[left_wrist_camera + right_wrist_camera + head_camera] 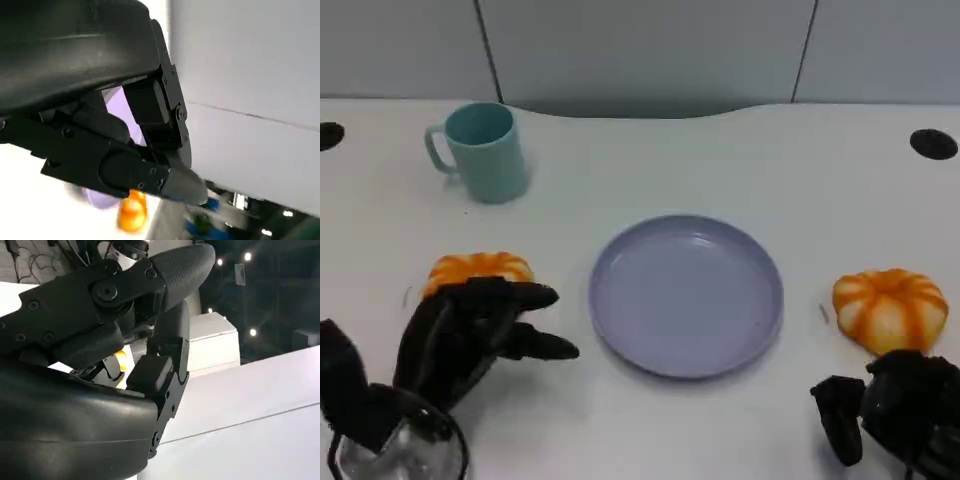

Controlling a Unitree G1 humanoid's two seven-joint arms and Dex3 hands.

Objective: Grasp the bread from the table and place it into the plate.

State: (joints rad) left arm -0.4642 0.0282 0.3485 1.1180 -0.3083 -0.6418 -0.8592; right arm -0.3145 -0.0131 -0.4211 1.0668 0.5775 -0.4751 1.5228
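Hovering spread over one bread, the left hand is holding nothing; second bread is lying beyond the right hand, whose grip I cannot tell; one plate is sitting between the two breads.

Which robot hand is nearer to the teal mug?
Left. The left robot hand sits on the mug's side of the table, nearer the robot and over one orange bread. The right robot hand is across the plate, at the opposite near corner.

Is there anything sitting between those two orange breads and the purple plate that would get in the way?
Nothing visible does. Bare table lies between the left bread and the plate, and between the right bread and the plate. The teal mug stands well behind, off both paths.
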